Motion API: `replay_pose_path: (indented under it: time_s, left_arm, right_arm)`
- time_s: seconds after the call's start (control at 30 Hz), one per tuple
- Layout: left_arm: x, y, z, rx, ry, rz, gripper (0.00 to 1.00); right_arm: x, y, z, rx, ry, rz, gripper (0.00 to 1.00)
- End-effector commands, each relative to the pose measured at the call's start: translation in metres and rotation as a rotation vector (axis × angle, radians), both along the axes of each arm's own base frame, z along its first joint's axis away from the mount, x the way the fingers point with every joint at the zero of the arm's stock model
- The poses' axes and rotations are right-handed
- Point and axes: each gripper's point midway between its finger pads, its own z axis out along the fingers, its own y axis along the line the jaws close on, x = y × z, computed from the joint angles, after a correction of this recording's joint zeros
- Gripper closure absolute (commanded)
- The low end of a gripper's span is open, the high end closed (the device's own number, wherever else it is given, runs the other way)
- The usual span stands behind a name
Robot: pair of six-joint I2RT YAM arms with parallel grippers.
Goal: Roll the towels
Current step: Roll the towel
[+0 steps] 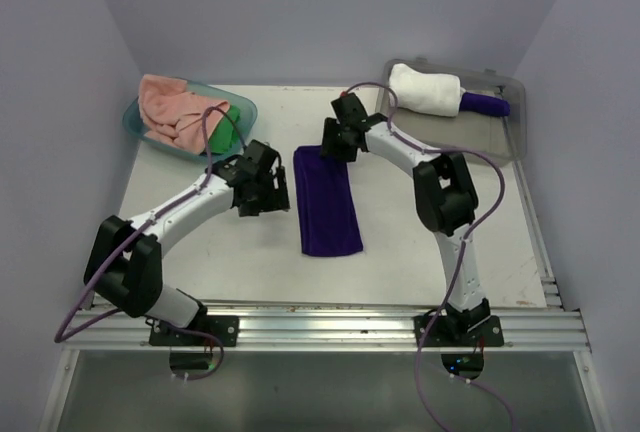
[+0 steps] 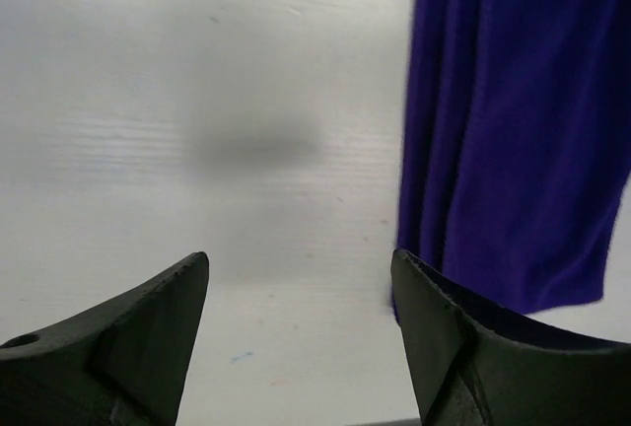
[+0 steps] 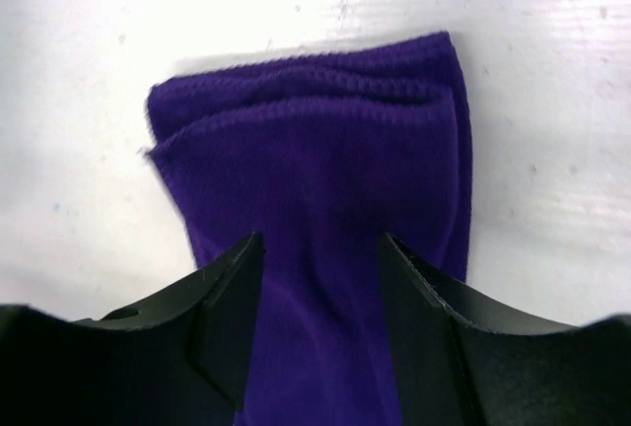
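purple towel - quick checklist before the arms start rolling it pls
1. purple towel folded into a narrow strip, lying flat on the table: ok
2. left gripper open and empty, beside the strip's left edge: ok
3. right gripper over the strip's far end, jaws apart within its width: ok
4. right gripper touching the cloth: cannot tell
5. folded layers flush at the end seen in the right wrist view: not ok, slightly stepped
6. room in the tray near the rolled white towel: ok
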Motion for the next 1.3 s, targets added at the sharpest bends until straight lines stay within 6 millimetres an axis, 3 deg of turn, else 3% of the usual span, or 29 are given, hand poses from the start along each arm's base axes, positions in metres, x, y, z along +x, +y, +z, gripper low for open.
replay_pose_path:
  time_s: [0.0, 0.07, 0.1, 0.13, 0.2, 0.23, 0.3, 0.33, 0.5, 0.6, 0.67, 0.73, 0.93, 1.0, 1.13, 1.27]
  left_arm:
    - [-0.019, -0.058, 0.017, -0.127, -0.042, -0.101, 0.23]
    - [-0.022, -0.073, 0.021, -0.175, -0.049, -0.108, 0.3]
    - [-0.019, -0.08, 0.024, -0.199, -0.075, -0.116, 0.31]
    - [-0.02, -0.081, 0.021, -0.204, -0.073, -0.119, 0.33]
    - [-0.019, -0.089, 0.017, -0.224, -0.063, -0.139, 0.34]
    - [-0.02, -0.092, 0.015, -0.232, -0.054, -0.148, 0.34]
    - [-0.023, -0.104, 0.008, -0.259, -0.041, -0.166, 0.38]
    - [-0.024, -0.108, 0.007, -0.271, -0.041, -0.173, 0.4]
    - [-0.029, -0.142, 0.009, -0.429, -0.03, -0.24, 0.55]
    - [-0.028, -0.136, -0.02, -0.364, 0.008, -0.223, 0.58]
    - [-0.032, -0.127, -0.049, -0.294, 0.071, -0.209, 0.62]
    - [-0.042, -0.122, -0.064, -0.281, 0.119, -0.202, 0.66]
    - [-0.068, -0.105, -0.086, -0.26, 0.186, -0.182, 0.65]
    - [-0.075, -0.104, -0.085, -0.274, 0.199, -0.184, 0.65]
    - [-0.075, -0.104, -0.059, -0.298, 0.154, -0.207, 0.62]
    - [-0.072, -0.101, -0.021, -0.309, 0.079, -0.232, 0.57]
  right_arm:
    - [-0.002, -0.003, 0.11, 0.091, -0.192, 0.026, 0.46]
    - [-0.014, -0.012, 0.106, 0.078, -0.189, 0.028, 0.45]
    - [-0.021, -0.015, 0.12, 0.084, -0.216, 0.035, 0.45]
    - [-0.033, -0.022, 0.103, 0.062, -0.181, 0.042, 0.47]
    - [-0.048, -0.028, 0.106, 0.068, -0.183, 0.06, 0.51]
    - [-0.064, -0.034, 0.086, 0.051, -0.143, 0.07, 0.56]
    - [-0.084, -0.037, 0.073, 0.074, -0.106, 0.098, 0.61]
    - [-0.103, -0.043, 0.053, 0.069, -0.056, 0.105, 0.66]
    - [-0.149, -0.032, 0.043, 0.155, -0.035, 0.166, 0.73]
    - [-0.166, -0.027, 0.022, 0.147, 0.011, 0.166, 0.75]
    - [-0.172, -0.029, 0.006, 0.118, 0.043, 0.159, 0.78]
    - [-0.183, -0.037, -0.014, 0.096, 0.085, 0.146, 0.79]
    - [-0.203, -0.051, -0.036, 0.079, 0.127, 0.129, 0.8]
    - [-0.21, -0.052, -0.036, 0.078, 0.134, 0.135, 0.8]
    - [-0.23, -0.052, -0.023, 0.096, 0.139, 0.152, 0.82]
    - [-0.236, -0.053, 0.011, 0.096, 0.057, 0.155, 0.8]
